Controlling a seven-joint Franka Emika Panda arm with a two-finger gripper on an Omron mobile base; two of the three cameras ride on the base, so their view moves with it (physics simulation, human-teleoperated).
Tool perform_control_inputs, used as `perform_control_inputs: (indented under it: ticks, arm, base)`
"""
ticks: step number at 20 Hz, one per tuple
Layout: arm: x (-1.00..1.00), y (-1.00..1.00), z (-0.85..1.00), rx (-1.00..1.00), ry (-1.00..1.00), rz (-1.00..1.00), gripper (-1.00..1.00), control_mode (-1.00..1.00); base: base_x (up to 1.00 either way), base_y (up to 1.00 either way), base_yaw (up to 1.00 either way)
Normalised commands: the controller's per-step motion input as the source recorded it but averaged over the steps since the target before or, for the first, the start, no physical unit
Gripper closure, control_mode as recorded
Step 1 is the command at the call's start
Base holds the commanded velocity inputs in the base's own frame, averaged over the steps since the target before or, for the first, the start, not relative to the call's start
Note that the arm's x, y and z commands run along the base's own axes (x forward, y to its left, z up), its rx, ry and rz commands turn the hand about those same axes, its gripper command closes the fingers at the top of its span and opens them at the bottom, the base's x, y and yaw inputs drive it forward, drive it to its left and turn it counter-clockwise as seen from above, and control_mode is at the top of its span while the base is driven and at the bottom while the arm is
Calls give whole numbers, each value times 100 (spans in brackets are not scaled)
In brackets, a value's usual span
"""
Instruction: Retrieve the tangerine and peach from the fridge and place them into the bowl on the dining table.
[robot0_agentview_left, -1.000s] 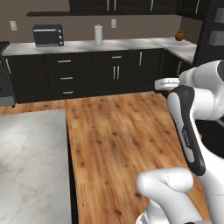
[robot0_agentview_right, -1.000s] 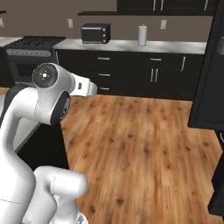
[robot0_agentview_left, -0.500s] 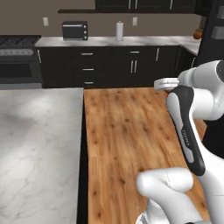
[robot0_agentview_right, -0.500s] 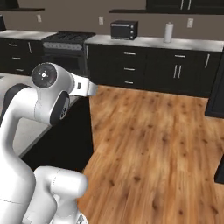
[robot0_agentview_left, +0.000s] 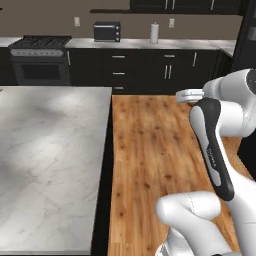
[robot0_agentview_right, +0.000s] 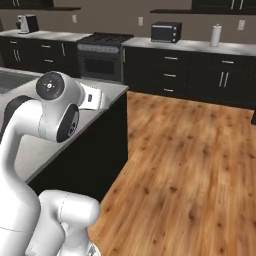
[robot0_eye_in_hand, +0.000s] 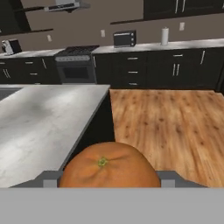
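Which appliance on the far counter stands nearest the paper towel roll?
The black toaster oven, just left of the paper towel roll; the coffee maker stands far left.

Bare marble dining table (robot0_agentview_left: 50, 150) top lies open; wood floor (robot0_agentview_left: 155, 145) unobstructed.

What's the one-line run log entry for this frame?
phase: carrying fruit | gripper: shut on tangerine | dining table: ahead-left | bowl: unseen

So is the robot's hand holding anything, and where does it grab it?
Yes, the gripper holds the tangerine, one finger pressing each of its sides.
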Motion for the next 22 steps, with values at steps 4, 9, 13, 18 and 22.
perform_control_inputs:
  ticks: [4, 9, 13, 18, 22]
  arm:
    - [0, 0, 0, 0, 0, 0, 100, 100]
    - [0, 0, 0, 0, 0, 0, 100, 100]
    - [0, 0, 0, 0, 0, 0, 100, 100]
    - [0, 0, 0, 0, 0, 0, 100, 100]
    - [0, 0, 0, 0, 0, 0, 100, 100]
  base:
    - [-73, 19, 19]
    - [-61, 45, 14]
    - [-40, 71, 9]
    - [-32, 76, 10]
    - [-15, 83, 10]
